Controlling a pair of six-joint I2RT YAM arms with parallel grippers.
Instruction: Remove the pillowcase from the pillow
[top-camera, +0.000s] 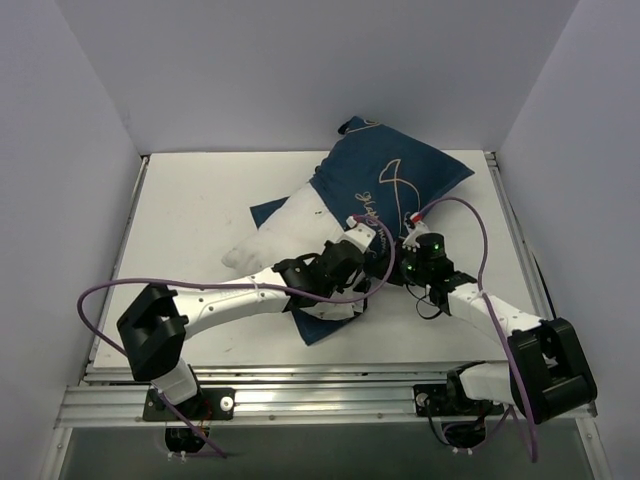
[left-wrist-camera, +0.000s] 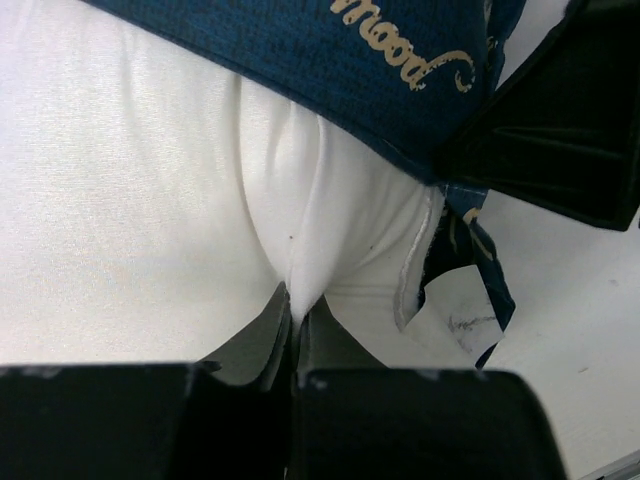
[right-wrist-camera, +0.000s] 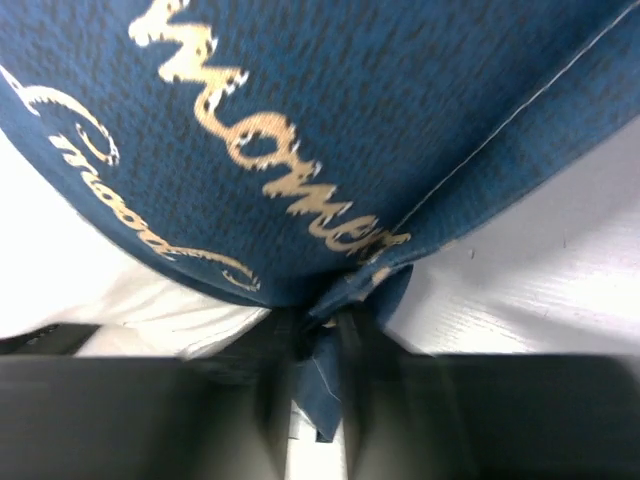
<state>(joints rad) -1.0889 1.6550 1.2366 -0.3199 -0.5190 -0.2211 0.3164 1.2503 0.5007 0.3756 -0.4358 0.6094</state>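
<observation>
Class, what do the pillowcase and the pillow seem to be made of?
The pillowcase: apparently matte woven navy cloth; it creases and shows a stitched seam. The pillow: soft white fabric shell, probably stuffed; it puckers where pinched.

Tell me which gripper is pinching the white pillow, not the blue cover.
The left gripper: it pinches a fold of the white pillow, while the right gripper clamps the navy pillowcase.

Both grippers crowd the near side of the pillow (top-camera: 283, 232), the left gripper (left-wrist-camera: 297, 318) pinching its white cloth and the right gripper (right-wrist-camera: 322, 325) pinching the pillowcase (top-camera: 395, 180) just beside it. Left of the pillow, bare table (top-camera: 190, 220) lies open; behind it, the back wall (top-camera: 320, 80) stands close.
</observation>
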